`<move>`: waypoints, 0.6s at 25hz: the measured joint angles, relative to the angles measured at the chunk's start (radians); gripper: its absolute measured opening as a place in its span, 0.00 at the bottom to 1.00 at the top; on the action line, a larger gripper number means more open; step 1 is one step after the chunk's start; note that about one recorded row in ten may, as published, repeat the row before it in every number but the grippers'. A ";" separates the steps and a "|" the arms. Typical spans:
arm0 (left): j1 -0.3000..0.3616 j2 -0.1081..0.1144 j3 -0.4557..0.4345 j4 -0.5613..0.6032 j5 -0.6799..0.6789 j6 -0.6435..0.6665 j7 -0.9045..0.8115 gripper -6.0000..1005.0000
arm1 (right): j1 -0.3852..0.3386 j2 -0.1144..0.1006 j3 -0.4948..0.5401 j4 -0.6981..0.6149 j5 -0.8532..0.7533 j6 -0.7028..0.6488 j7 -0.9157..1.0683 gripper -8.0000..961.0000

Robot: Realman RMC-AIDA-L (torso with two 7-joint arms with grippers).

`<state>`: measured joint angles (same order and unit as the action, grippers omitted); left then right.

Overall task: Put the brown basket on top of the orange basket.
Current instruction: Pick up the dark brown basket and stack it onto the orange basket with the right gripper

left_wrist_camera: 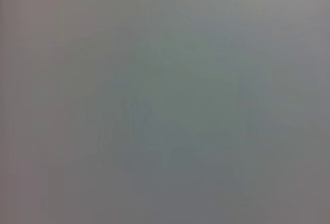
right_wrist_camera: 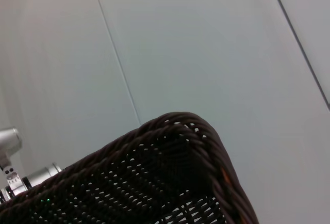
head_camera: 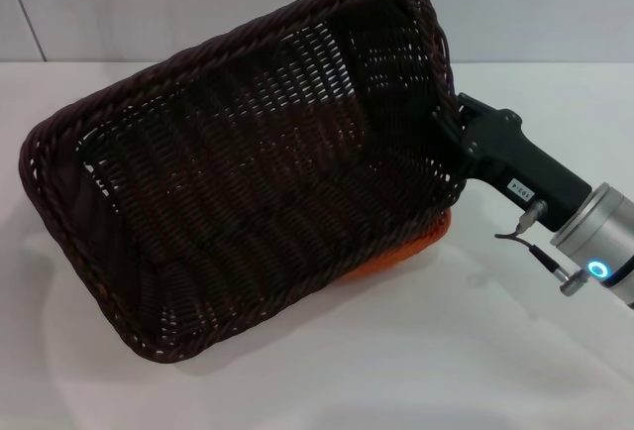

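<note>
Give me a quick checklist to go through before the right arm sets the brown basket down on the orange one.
1. Grip: the right gripper is clamped on the rim of the brown basket, on its right short side. Ok.
2. Brown basket level: it hangs tilted, opening facing the head camera. Not ok.
3. Position: the orange basket lies under the brown one, only an orange edge showing at the lower right. Roughly ok; exact alignment cannot tell.
4. Orange basket contents: hidden by the brown basket. Cannot tell.
5. Left arm clear of the work: not seen in the head view, and the left wrist view shows only a blank surface. Ok.
</note>
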<state>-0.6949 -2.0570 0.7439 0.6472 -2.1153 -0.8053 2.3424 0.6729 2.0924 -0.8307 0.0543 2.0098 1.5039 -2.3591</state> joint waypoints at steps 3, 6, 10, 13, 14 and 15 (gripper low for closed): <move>-0.006 0.000 0.000 0.000 0.005 0.003 0.002 0.84 | -0.006 0.000 0.013 0.022 0.000 -0.003 -0.008 0.18; -0.013 0.000 0.000 -0.001 0.016 0.011 0.002 0.84 | -0.012 0.000 0.022 0.037 0.000 -0.003 -0.014 0.18; -0.023 0.000 -0.006 -0.002 0.039 0.015 0.003 0.84 | -0.026 0.000 0.042 0.082 0.000 0.004 -0.049 0.18; -0.027 0.000 -0.007 -0.002 0.043 0.018 0.003 0.84 | -0.036 0.000 0.055 0.121 -0.001 0.018 -0.087 0.18; -0.027 0.000 -0.007 -0.002 0.043 0.018 0.003 0.84 | -0.037 0.000 0.059 0.140 -0.002 0.026 -0.106 0.18; -0.028 0.000 -0.006 -0.002 0.044 0.018 0.003 0.84 | -0.038 0.000 0.064 0.159 -0.002 0.034 -0.123 0.18</move>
<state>-0.7225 -2.0569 0.7375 0.6456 -2.0717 -0.7869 2.3455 0.6350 2.0922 -0.7662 0.2131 2.0080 1.5375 -2.4824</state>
